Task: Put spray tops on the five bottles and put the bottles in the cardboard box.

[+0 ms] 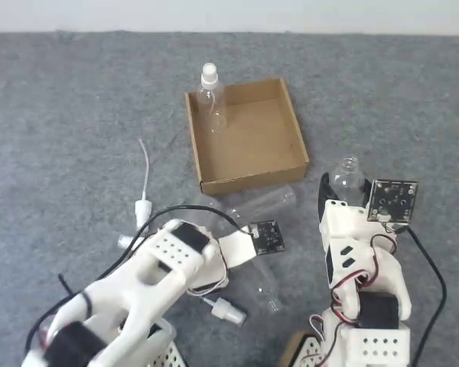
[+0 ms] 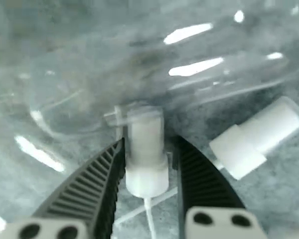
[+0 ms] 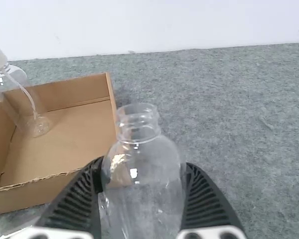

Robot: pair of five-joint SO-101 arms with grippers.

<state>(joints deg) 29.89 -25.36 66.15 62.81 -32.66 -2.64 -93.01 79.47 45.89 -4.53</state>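
One cardboard box [image 1: 252, 145] is sitting open on the grey desk [image 1: 76, 99], with a capped bottle [image 1: 212, 99] standing in a far corner. Near the box, the right claw [image 3: 143, 172] is clamping an uncapped bottle [image 3: 139, 144] upright. The left claw [image 2: 148, 144] is open around a spray top [image 2: 145, 172] beside empty bottles [image 1: 264, 202] lying on the desk, with a loose top [image 1: 228, 311] lying close by.
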